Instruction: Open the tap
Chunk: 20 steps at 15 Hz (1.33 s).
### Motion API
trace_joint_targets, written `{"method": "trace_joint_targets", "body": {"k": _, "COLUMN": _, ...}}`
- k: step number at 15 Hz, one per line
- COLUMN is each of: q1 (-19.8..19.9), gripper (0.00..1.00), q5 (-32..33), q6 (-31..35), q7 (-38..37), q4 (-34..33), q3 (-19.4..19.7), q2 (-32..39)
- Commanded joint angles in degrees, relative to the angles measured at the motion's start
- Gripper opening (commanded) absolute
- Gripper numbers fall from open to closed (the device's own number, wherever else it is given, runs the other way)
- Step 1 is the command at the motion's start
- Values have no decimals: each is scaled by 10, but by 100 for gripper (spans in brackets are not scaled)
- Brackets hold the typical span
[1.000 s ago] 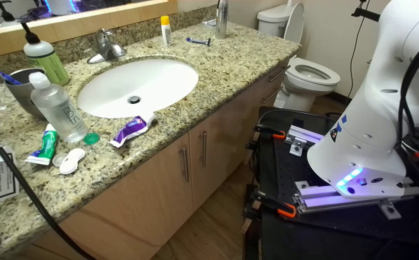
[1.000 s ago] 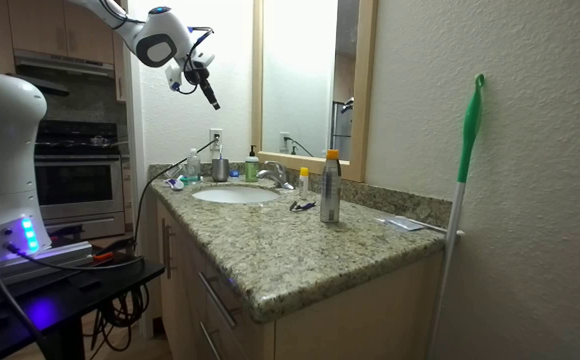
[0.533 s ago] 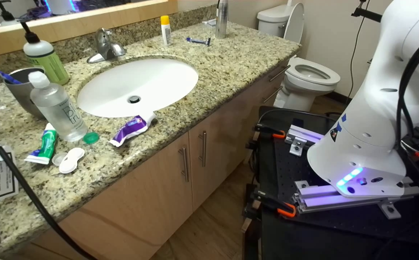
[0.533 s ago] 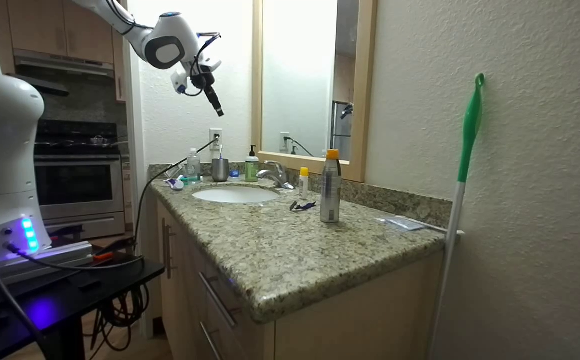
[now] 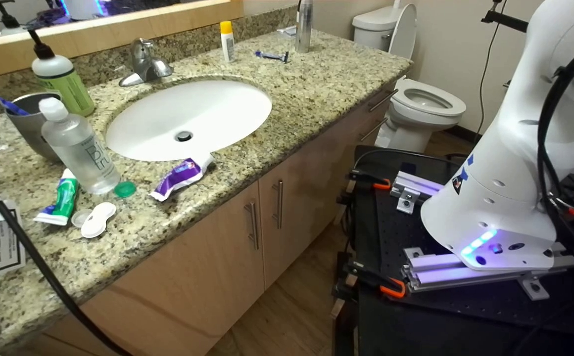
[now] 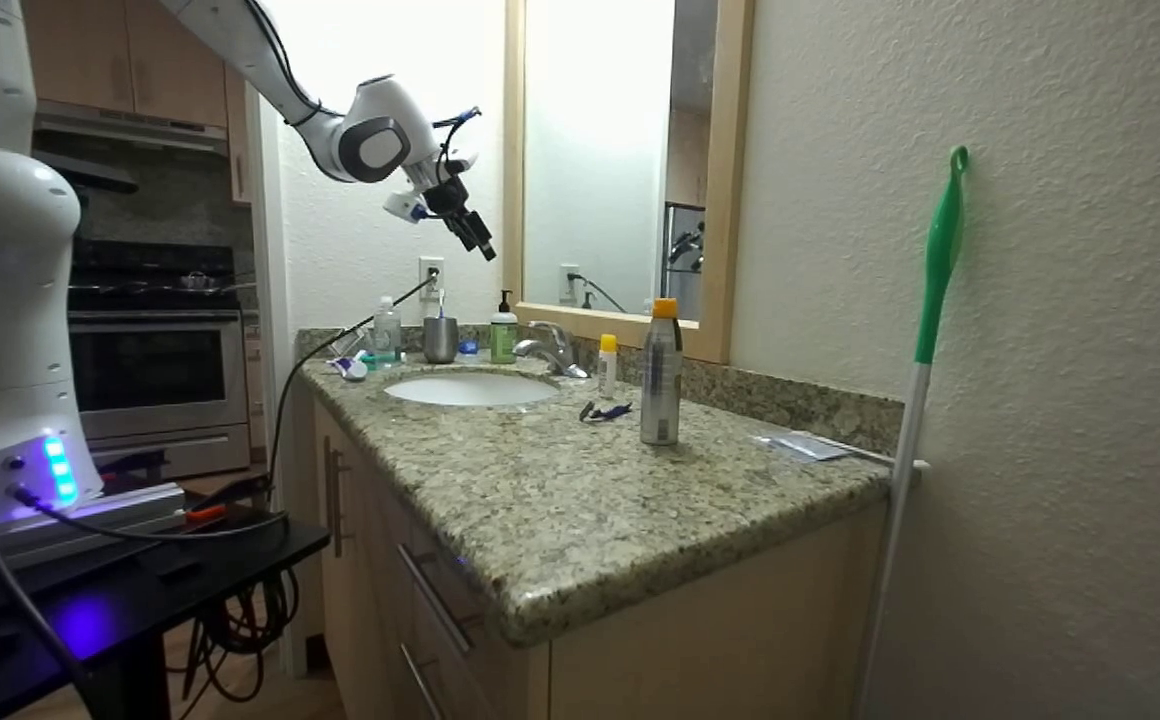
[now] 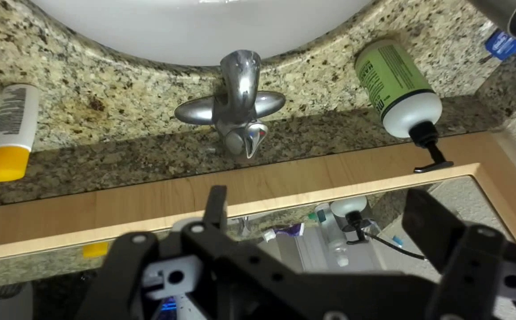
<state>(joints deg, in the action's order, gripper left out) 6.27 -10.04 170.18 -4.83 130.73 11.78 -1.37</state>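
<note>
The chrome tap (image 5: 145,62) stands at the back rim of the white oval basin (image 5: 227,118). It also shows in an exterior view (image 6: 552,350) and in the wrist view (image 7: 241,89). Its spout points over the basin. Its lever handle (image 7: 254,135) has a red and blue mark and lies towards the mirror. No water shows. My gripper (image 6: 488,250) is in the air above the counter, higher than the tap and apart from it. In the wrist view the gripper (image 7: 316,200) has its black fingers wide apart with nothing between them.
A green soap bottle (image 7: 396,84) stands beside the tap, a yellow-capped white bottle (image 7: 11,129) on its opposite side. The wooden mirror frame (image 7: 151,191) runs close behind. A silver canister (image 6: 661,385), a razor (image 6: 605,411) and a metal cup (image 6: 441,340) stand or lie on the counter.
The arm has moved down and to the right in an exterior view, nearer the mirror and the tap. The gripper looks broader there; turned or opened, I cannot tell. Counter objects are unmoved.
</note>
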Motion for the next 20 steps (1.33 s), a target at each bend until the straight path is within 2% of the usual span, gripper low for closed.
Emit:
{"method": "trace_joint_targets", "body": {"k": 1, "q1": 11, "gripper": 100, "q5": 3, "q6": -1, "q7": -4, "q4": 0, "q3": -10, "q2": -2}}
{"method": "trace_joint_targets", "body": {"k": 2, "q1": 16, "gripper": 100, "q5": 17, "q6": 20, "q7": -11, "q4": -3, "q3": -8, "q2": 13}}
{"method": "trace_joint_targets", "body": {"k": 4, "q1": 37, "gripper": 100, "q5": 145, "q6": 91, "q7": -121, "q4": -40, "q3": 19, "q2": 98}}
{"method": "trace_joint_targets", "body": {"k": 5, "q1": 33, "gripper": 100, "q5": 196, "q6": 95, "q7": -164, "q4": -45, "q3": 48, "q2": 118}}
{"method": "trace_joint_targets", "body": {"k": 7, "q1": -15, "gripper": 100, "q5": 291, "q6": 114, "q7": -245, "q4": -61, "q3": 123, "q2": 154}}
{"method": "trace_joint_targets", "body": {"k": 9, "q1": -65, "gripper": 100, "q5": 316, "q6": 127, "q7": -296, "q4": -75, "q3": 180, "q2": 195}}
{"method": "trace_joint_targets", "body": {"k": 10, "q1": -21, "gripper": 100, "q5": 297, "q6": 112, "q7": -259, "q4": -47, "q3": 137, "q2": 154}}
{"method": "trace_joint_targets", "body": {"k": 12, "q1": -31, "gripper": 100, "q5": 298, "q6": 115, "q7": -268, "q4": -53, "q3": 146, "q2": 171}}
{"method": "trace_joint_targets", "body": {"k": 14, "q1": -9, "gripper": 100, "q5": 292, "q6": 32, "q7": -234, "q4": -37, "q3": 106, "q2": 126}}
{"method": "trace_joint_targets", "body": {"k": 15, "q1": -3, "gripper": 100, "q5": 280, "q6": -16, "q7": -219, "q4": -44, "q3": 89, "q2": 127}}
{"method": "trace_joint_targets", "body": {"k": 17, "q1": -5, "gripper": 100, "q5": 256, "q6": -65, "q7": -199, "q4": -61, "q3": 78, "q2": 141}}
{"method": "trace_joint_targets", "body": {"k": 18, "q1": -8, "gripper": 100, "q5": 249, "q6": -43, "q7": -197, "q4": -65, "q3": 76, "q2": 151}}
{"method": "trace_joint_targets", "body": {"k": 20, "q1": -6, "gripper": 100, "q5": 234, "q6": 70, "q7": -207, "q4": -65, "q3": 70, "q2": 173}}
